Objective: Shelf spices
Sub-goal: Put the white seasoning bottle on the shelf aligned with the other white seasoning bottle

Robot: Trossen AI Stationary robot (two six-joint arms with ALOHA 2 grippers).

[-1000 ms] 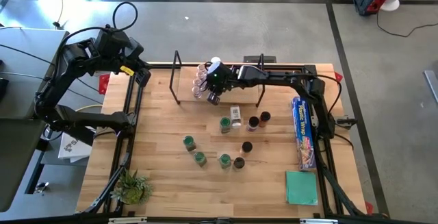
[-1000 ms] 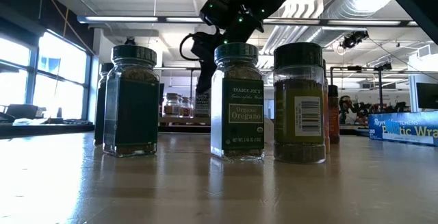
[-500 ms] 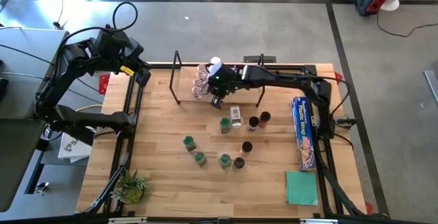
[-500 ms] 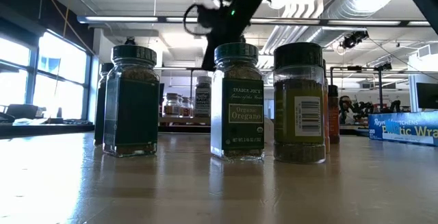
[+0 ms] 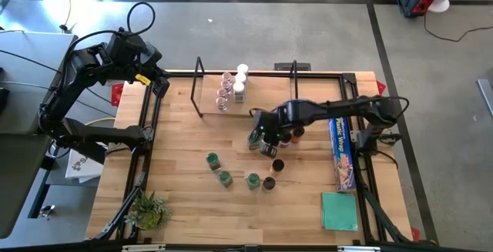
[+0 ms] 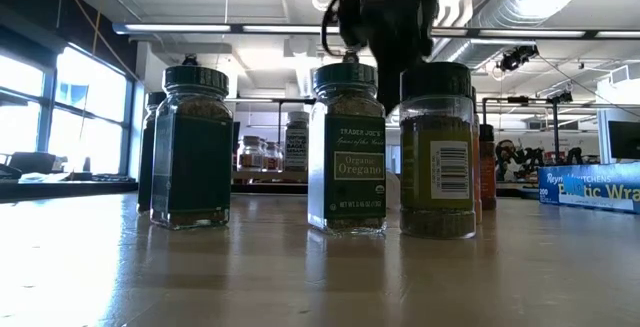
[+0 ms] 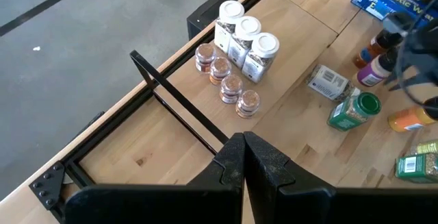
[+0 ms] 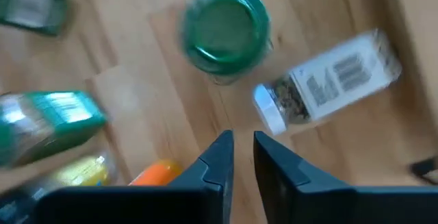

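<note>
Right pincer (image 5: pixel 262 140) hangs empty over the loose spices, its fingers nearly together with a thin gap between them – lined up, I judge, to take the next jar.

The shelf (image 5: pixel 202 90) at the far edge of the surface (image 5: pixel 177 206) holds a tidy cluster – clear pinkish-topped jars (image 7: pixel 226 77) in a row and white-capped jars (image 7: pixel 245 38) beside them, packed close to leave room for the rest. Below the pincer stand a green-lidded jar (image 8: pixel 224 33), upright, and a white-capped jar lying on its side (image 8: pixel 321 83); more green-topped jars (image 5: pixel 218 169) wait nearer the front. The left pincer (image 7: pixel 243 157) is parked off the surface's far left corner, fingers pressed shut on nothing.
</note>
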